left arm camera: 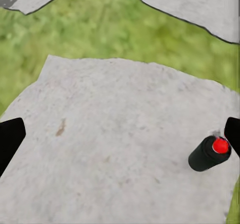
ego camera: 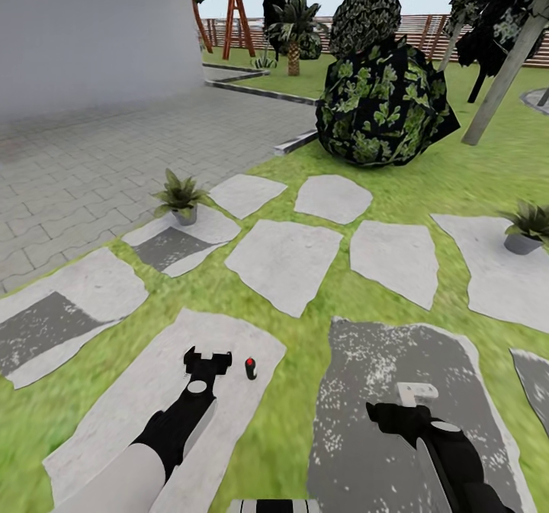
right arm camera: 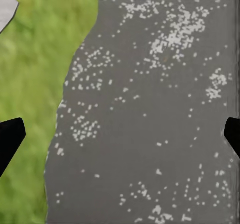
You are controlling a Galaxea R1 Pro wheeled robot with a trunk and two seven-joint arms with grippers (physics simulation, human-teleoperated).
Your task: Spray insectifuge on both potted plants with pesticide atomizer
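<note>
**Slim bottle upright on the stone, just beside the left pincer**

Pesticide atomizer (ego camera: pixel 250 368) standing on a pale stepping stone (ego camera: pixel 152 406), close to the left pincer (ego camera: pixel 207 360), not touching. Left pincer spread wide, empty; right pincer (right arm camera: pixel 120 134) likewise apart above a dark speckled stone (ego camera: pixel 396 421). Probably light, rigid plastic, smooth and tippy: narrow base, tall body. Best gripped around the dark body below the red collar, squarely, never by the trigger head. Potted plants (ego camera: pixel 180 197) (ego camera: pixel 526 227) well apart ahead.
</note>
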